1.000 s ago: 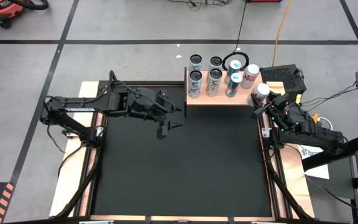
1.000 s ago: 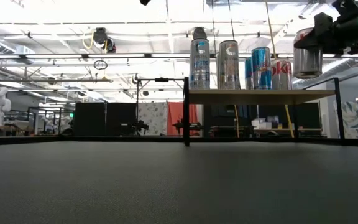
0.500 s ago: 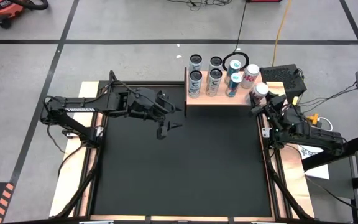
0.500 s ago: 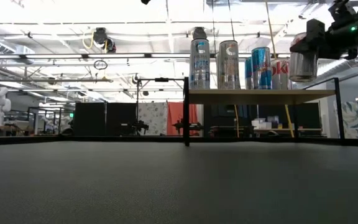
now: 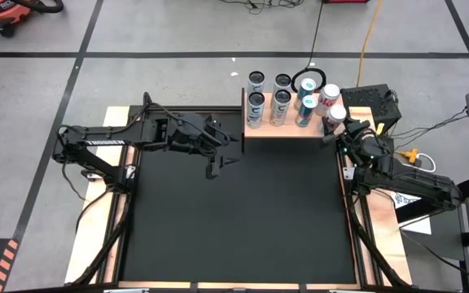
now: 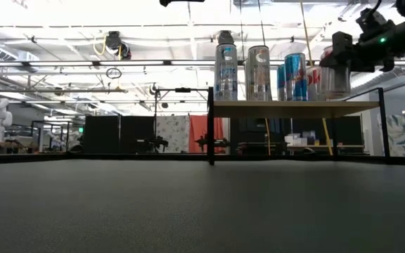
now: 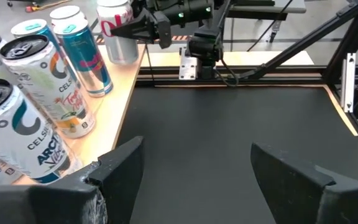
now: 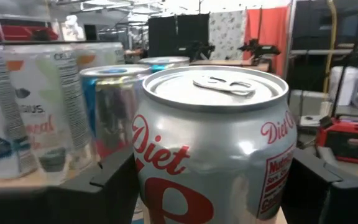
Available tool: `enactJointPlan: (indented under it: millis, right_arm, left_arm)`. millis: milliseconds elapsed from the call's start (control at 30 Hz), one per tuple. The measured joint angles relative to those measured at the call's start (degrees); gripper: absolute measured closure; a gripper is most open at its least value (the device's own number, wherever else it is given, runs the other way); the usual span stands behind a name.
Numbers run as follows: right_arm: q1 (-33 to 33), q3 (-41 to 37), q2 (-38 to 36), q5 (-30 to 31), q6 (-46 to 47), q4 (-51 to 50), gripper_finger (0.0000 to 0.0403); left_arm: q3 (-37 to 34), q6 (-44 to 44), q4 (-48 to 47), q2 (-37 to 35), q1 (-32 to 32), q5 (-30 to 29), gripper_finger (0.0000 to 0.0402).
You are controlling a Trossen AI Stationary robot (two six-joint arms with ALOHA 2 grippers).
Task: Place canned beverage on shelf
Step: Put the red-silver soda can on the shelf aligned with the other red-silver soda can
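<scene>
— As far as we can judge, how near is the can (image 8: 213, 155) to being shelved?

— We'd call it nearly there. The right gripper (image 5: 338, 124) has its fingers clamped around the silver can, and we see it held at the right end of the shelf (image 5: 259, 131), its base about level with the wooden top in the low view. We cannot tell whether it already rests on the wood or hangs just above it. Setting it down, letting go and backing the arm away are what we think remains.

— And what else stands on the shelf?

— Seven cans (image 5: 281, 98) stand in two rows: we count four tall slim ones toward the left, two blue ones (image 7: 87, 57) next, and a can with red lettering (image 5: 329, 95) at the back right, just beside the held can.

— What can we read?

— On the held can, red script says "Diet"; smaller print lower down is too fine for us. The nearest tall white can (image 7: 23, 127) in the left wrist view reads "CELSIUS". The red script on the back can we cannot make out.

— And the other arm?

— The left gripper (image 5: 221, 165) waits over the black mat (image 5: 234, 236), in front of the shelf's left end, fingers spread apart and holding nothing.
</scene>
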Motion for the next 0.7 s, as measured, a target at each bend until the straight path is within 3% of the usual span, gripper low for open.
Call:
enactJointPlan:
  millis: [200, 433, 700]
  right_arm:
    - [-5.55, 0.00, 2.97, -2.78, 1.75, 0.67, 0.0133]
    - [-11.20, 0.04, 5.50, -10.22, 3.45, 0.62, 0.0133]
    - [-13.97, 0.22, 6.92, -14.64, 3.54, 0.93, 0.0127]
  left_arm:
    - [0.00, -0.04, -0.06, 0.00, 1.05, -0.02, 0.0109]
    - [0.00, -0.05, -0.25, 0.00, 1.99, -0.02, 0.0109]
    - [0.00, -0.07, -0.34, 0.00, 2.20, -0.02, 0.0109]
